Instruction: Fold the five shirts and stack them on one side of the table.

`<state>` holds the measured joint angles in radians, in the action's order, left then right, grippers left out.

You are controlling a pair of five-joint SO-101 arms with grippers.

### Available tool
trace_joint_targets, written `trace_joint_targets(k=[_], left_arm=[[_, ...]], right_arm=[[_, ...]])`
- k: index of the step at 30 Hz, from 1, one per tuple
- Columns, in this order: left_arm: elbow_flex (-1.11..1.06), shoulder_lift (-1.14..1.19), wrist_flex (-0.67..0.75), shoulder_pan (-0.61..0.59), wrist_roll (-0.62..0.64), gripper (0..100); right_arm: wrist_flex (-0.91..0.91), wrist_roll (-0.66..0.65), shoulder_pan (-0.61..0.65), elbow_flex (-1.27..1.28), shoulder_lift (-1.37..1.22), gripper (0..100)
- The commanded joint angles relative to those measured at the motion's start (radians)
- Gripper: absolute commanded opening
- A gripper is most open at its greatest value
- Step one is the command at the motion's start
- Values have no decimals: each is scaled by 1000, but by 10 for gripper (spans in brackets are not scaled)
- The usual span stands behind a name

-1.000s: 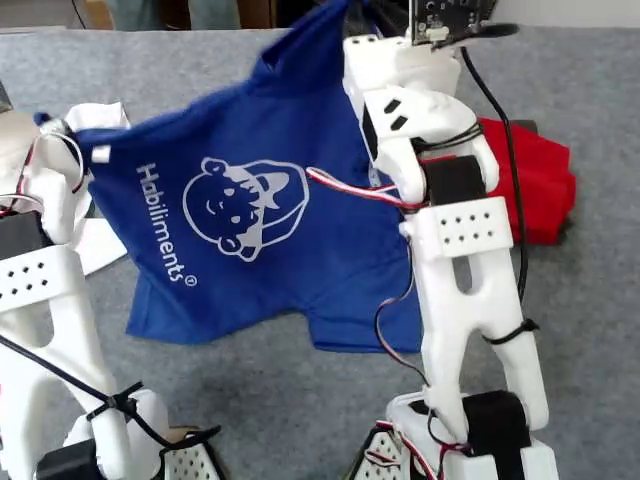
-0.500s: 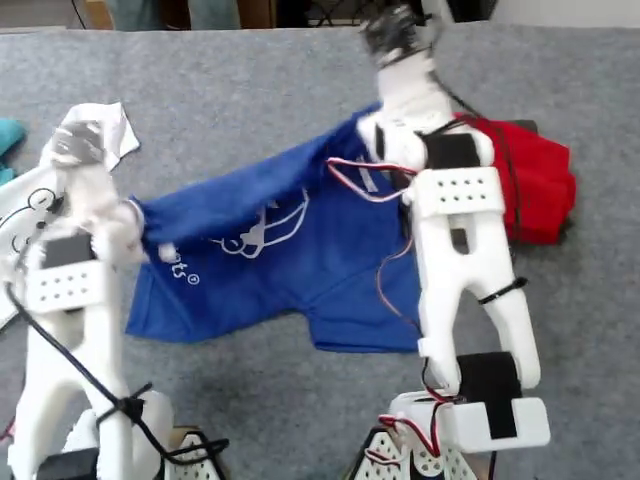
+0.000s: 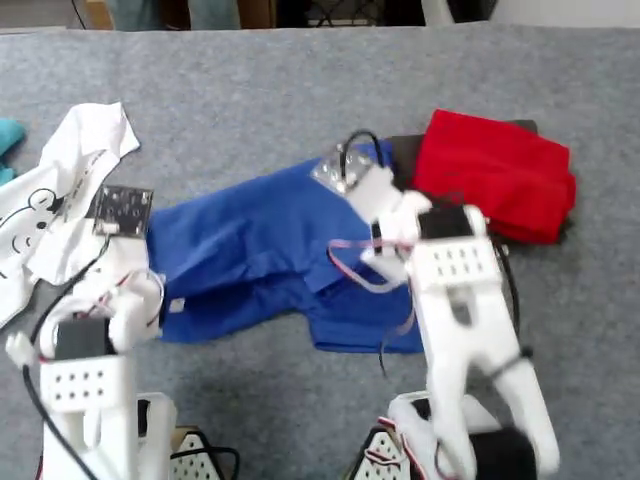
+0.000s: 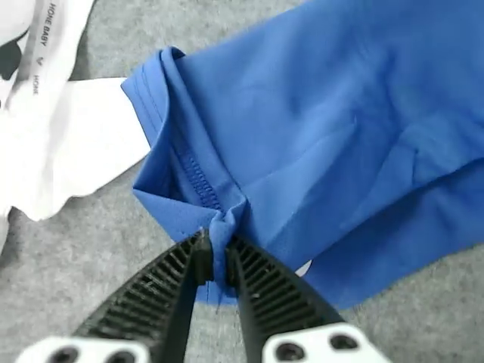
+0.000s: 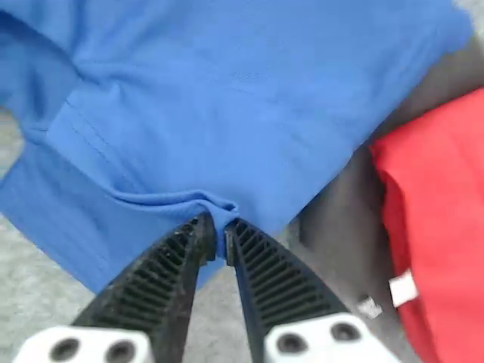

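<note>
A blue shirt (image 3: 260, 245) lies doubled over on the grey table (image 3: 250, 90), its print hidden. My left gripper (image 4: 215, 251) is shut on a bunched bit of the blue shirt's (image 4: 340, 136) hem, at the shirt's left end. My right gripper (image 5: 217, 227) is shut on a fold of the blue shirt's (image 5: 227, 98) edge, at the end nearest the red shirt. A folded red shirt (image 3: 495, 185) rests on a dark shirt (image 3: 400, 155) at the right. A crumpled white shirt (image 3: 60, 195) with a printed face lies at the left.
A teal cloth (image 3: 8, 135) peeks in at the left edge. The white shirt (image 4: 68, 144) touches the blue one beside my left gripper. The dark shirt (image 5: 340, 219) and red shirt (image 5: 439, 227) sit close to my right gripper. The far edge of the table is bare.
The blue shirt was held up and spread with its print showing. Both arms have come down and toward the front, laying it folded over on the table.
</note>
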<state>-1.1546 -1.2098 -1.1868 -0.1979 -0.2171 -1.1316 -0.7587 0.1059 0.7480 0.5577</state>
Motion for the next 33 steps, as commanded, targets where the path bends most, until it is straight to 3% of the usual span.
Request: trace_joint_targets(k=[1, 6, 16, 23, 33], left_arm=[[-79, -89, -2, 1, -9, 29], [-176, -143, 37, 1, -11, 29], [-346, -147, 132, -8, -87, 29], [-346, -143, 219, -154, -86, 29], [-357, -150, 135, -122, -127, 30]], right_arm=[[29, -6, -87, 82, 206, 13], [25, -15, -170, 206, 357, 13], [31, -49, -103, 470, 515, 13], [32, -97, -106, 536, 529, 13], [60, -163, -175, 565, 527, 13]])
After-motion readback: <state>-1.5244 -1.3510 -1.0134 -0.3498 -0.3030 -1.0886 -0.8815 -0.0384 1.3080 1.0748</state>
